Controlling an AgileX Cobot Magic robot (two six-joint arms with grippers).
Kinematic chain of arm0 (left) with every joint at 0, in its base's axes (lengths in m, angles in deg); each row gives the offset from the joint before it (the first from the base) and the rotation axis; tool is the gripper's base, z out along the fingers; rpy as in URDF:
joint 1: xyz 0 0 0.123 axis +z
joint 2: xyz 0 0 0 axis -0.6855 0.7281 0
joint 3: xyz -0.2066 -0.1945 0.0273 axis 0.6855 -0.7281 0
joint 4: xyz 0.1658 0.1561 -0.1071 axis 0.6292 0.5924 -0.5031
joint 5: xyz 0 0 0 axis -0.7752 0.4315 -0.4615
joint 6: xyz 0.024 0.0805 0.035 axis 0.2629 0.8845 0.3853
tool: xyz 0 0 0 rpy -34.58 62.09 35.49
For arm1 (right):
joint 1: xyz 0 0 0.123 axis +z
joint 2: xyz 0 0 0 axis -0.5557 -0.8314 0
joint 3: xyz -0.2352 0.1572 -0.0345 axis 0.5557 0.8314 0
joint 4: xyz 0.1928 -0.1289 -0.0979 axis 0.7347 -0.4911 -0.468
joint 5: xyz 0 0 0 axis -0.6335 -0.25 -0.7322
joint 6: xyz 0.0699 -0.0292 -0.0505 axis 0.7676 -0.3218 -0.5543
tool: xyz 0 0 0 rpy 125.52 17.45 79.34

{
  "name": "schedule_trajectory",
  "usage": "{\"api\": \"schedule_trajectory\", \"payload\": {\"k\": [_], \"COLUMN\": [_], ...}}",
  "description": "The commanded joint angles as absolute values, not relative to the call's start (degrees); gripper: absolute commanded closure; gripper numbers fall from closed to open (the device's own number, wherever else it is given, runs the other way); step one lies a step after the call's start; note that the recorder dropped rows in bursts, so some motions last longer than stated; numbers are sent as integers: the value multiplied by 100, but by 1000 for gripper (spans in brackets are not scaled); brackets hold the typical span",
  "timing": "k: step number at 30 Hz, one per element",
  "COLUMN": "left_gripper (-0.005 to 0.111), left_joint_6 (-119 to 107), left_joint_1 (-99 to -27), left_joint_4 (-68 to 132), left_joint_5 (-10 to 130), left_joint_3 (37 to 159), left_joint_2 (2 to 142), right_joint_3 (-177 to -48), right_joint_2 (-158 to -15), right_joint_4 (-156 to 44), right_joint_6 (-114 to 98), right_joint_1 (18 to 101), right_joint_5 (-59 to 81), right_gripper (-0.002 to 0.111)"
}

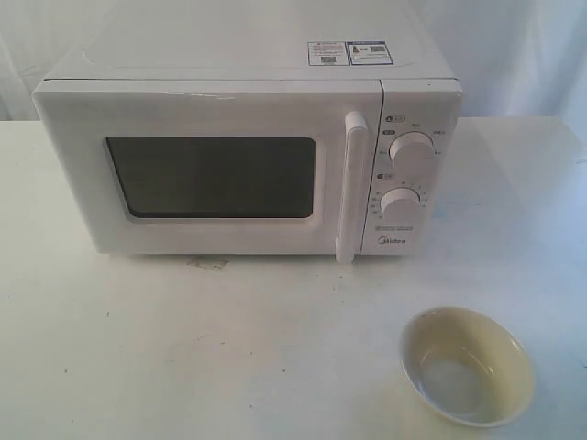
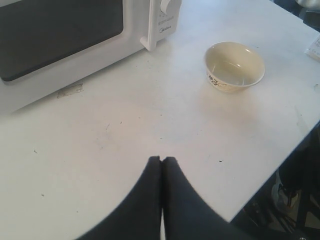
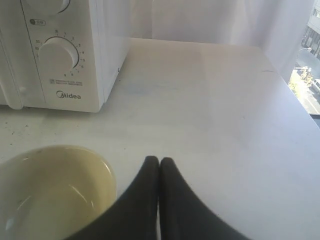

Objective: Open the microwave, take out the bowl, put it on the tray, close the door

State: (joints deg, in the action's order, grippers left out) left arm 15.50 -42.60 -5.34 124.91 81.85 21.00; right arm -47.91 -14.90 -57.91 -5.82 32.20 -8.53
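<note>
Bowl [image 1: 466,365] is being shown sitting upright on the white table [image 1: 165,348], out in front of the microwave [image 1: 248,101] on its control-panel side, well clear of it. Its cream inside is being seen fine. There's a small dark pattern on the outer wall, being caught only in the left wrist view, and it's too tiny to be made out. In the right wrist view the bowl is being cut off by the frame edge.

The door [image 1: 83,174] is being shown shut flush, so whatever's behind the dark window [image 1: 211,177] is being hidden completely. The handle [image 1: 351,188] isn't being touched, same for the upper knob [image 1: 410,151] and lower knob [image 1: 401,202]. Stickers [image 1: 348,52] on top are being shown, but the print is way too small to be read. The microwave is being cropped heavily in both wrist views.

The left gripper [image 2: 162,161] is being held closed, tips pressed together with nothing between them, over bare table in front of the door. The right gripper [image 3: 159,161] is being held closed the same way, empty, near the bowl's rim; it isn't touching the bowl. Some clutter past the table edge in the left wrist view is being cut off and can't be identified.
</note>
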Motion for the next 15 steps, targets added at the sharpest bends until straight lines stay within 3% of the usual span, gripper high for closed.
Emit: {"api": "schedule_trajectory", "payload": {"k": [1, 15], "left_gripper": [107, 107], "left_joint_6": [1517, 1517], "left_joint_1": [-4272, -4272], "left_joint_4": [-582, -582], "left_joint_5": [12757, 12677], "left_joint_3": [8152, 8152], "left_joint_2": [2059, 2060], "right_joint_3": [-4763, -4763], "right_joint_2": [-1473, -1473], "right_joint_4": [-5794, -5809], "right_joint_6": [-558, -558], "right_joint_1": [3199, 3199], "right_joint_5": [-852, -852], "right_gripper": [108, 108]}}
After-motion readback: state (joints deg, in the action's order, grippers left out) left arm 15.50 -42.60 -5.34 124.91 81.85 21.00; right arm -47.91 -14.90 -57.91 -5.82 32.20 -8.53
